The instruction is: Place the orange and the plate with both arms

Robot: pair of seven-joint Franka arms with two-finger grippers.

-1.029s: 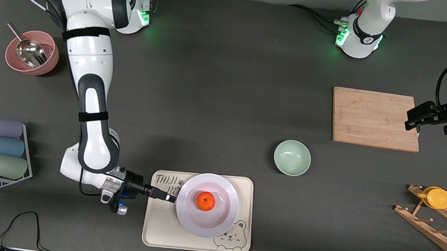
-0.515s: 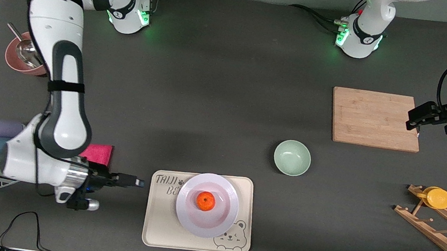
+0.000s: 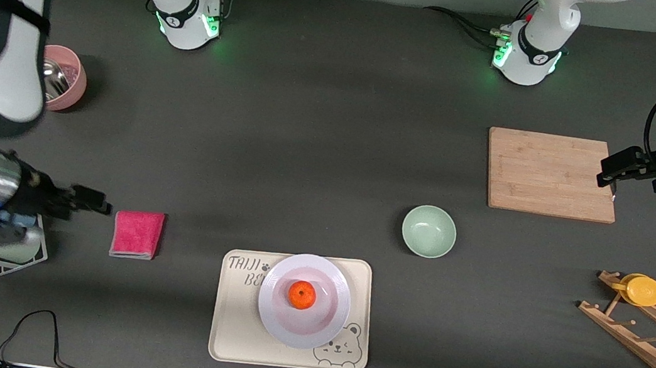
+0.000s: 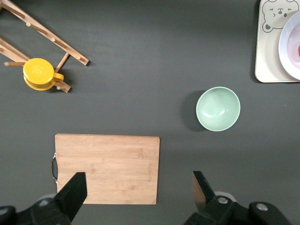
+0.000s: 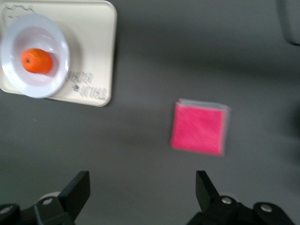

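Observation:
The orange point(image 3: 302, 294) lies in the middle of the pale lavender plate point(image 3: 326, 329), which rests on the cream bear tray point(image 3: 232, 336) near the front camera. Both also show in the right wrist view, the orange point(image 5: 36, 61) in the plate point(image 5: 56, 79). My right gripper point(image 3: 90, 199) is open and empty, up over the table at the right arm's end, beside a pink cloth point(image 3: 136, 234). My left gripper point(image 3: 612, 168) is open and empty over the edge of the wooden cutting board point(image 3: 551, 174). The plate's rim shows in the left wrist view point(image 4: 287, 56).
A mint-green bowl point(image 3: 429, 231) stands between tray and board. A wooden rack point(image 3: 649, 340) with a yellow cup point(image 3: 643, 290) is at the left arm's end. A pink bowl point(image 3: 66, 80) with a metal scoop and a cup rack point(image 3: 8, 256) are at the right arm's end.
My right gripper has let go of the plate's rim and drawn back toward the right arm's end, uncovering the pink cloth. Plate and orange stay on the tray. The left arm barely moved.

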